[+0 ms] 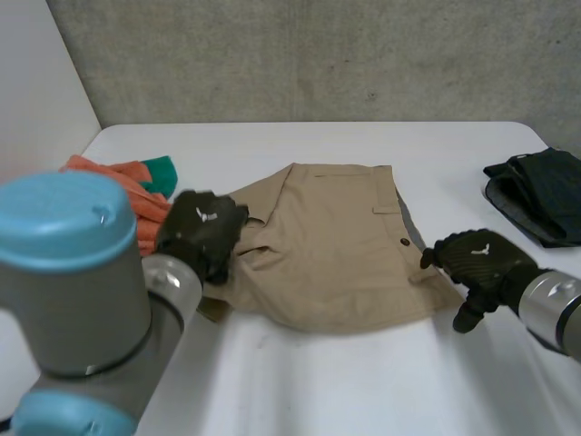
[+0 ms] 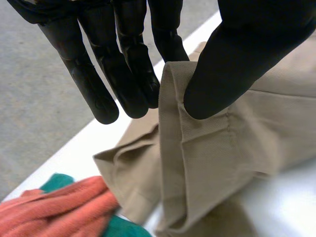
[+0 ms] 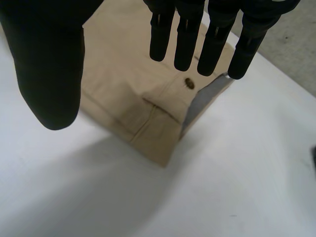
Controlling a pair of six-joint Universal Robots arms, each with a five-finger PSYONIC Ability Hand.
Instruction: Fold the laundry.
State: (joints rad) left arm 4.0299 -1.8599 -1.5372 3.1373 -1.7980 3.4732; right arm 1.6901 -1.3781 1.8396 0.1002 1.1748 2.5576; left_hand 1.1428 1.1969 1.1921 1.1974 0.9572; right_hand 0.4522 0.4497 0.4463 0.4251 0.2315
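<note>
Tan shorts (image 1: 327,245) lie folded flat in the middle of the white table (image 1: 363,381). My left hand (image 1: 201,232) is at their left edge. In the left wrist view its fingers (image 2: 128,74) and thumb (image 2: 247,59) pinch a raised fold of the tan cloth (image 2: 222,148). My right hand (image 1: 477,259) hovers just off the shorts' near right corner. Its fingers (image 3: 187,39) are straight and spread from the thumb (image 3: 49,64), holding nothing. Under them lie the tan corner (image 3: 128,98), a brown button (image 3: 188,80) and a strip of grey lining (image 3: 205,98).
An orange and green garment (image 1: 136,186) lies bunched at the left, close behind my left hand, and is seen beside the shorts as orange cloth (image 2: 54,207). A dark folded garment (image 1: 540,195) sits at the table's right edge. A grey wall stands behind the table.
</note>
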